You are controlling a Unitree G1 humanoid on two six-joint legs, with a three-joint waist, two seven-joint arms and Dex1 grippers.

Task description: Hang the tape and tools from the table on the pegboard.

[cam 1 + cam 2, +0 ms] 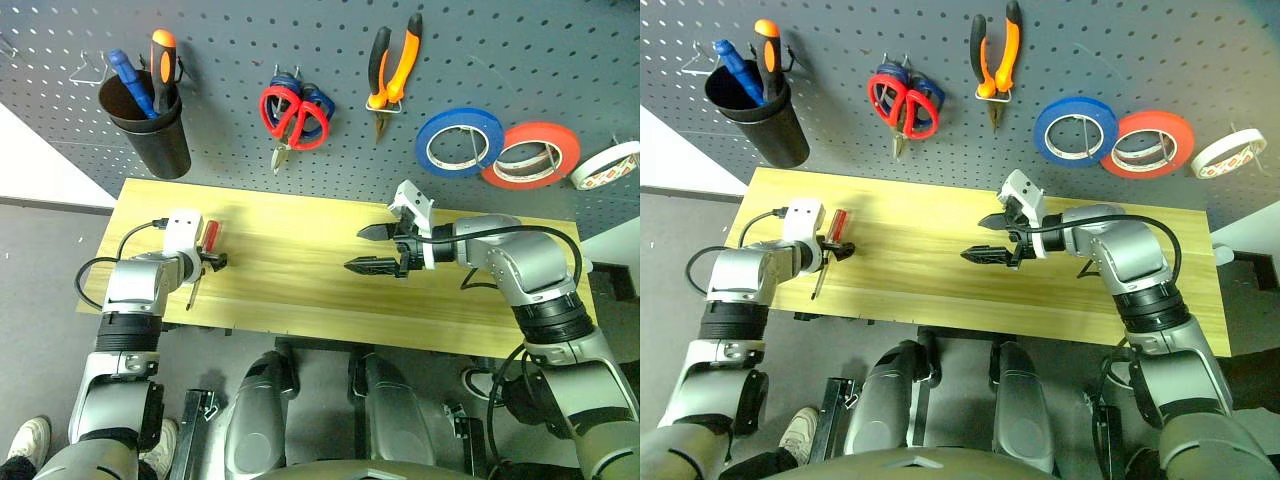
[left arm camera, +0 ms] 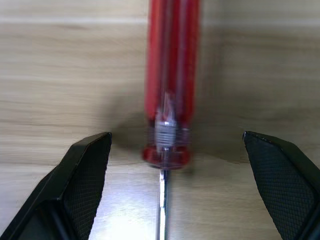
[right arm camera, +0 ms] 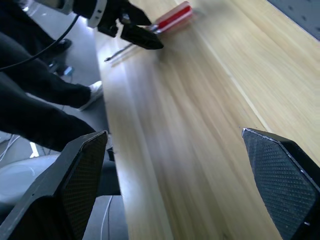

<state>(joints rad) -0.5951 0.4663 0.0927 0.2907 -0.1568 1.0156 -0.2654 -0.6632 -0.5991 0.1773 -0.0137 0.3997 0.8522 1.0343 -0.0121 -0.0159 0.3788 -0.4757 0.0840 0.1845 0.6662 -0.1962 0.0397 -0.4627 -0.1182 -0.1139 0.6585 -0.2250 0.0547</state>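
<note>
Screwdriver [image 1: 208, 238], the slim red-handled one, lies on the table [image 1: 300, 290] near its left end, long axis running from the near edge toward the pegboard [image 1: 330, 90], handle at the far end and metal shaft pointing back toward the near edge. The left gripper [image 1: 212, 262] hovers over it, fingers spread wide on either side of the handle's collar, gripping nothing. On the pegboard, left to right, hang a black cup [image 1: 150, 125], red-handled scissors [image 1: 293, 115], orange-and-black pliers [image 1: 392, 70], and the cream tape [image 1: 606, 166]. The right gripper [image 1: 370, 248] is above mid-table, fingers apart and empty. No writing is legible.
</note>
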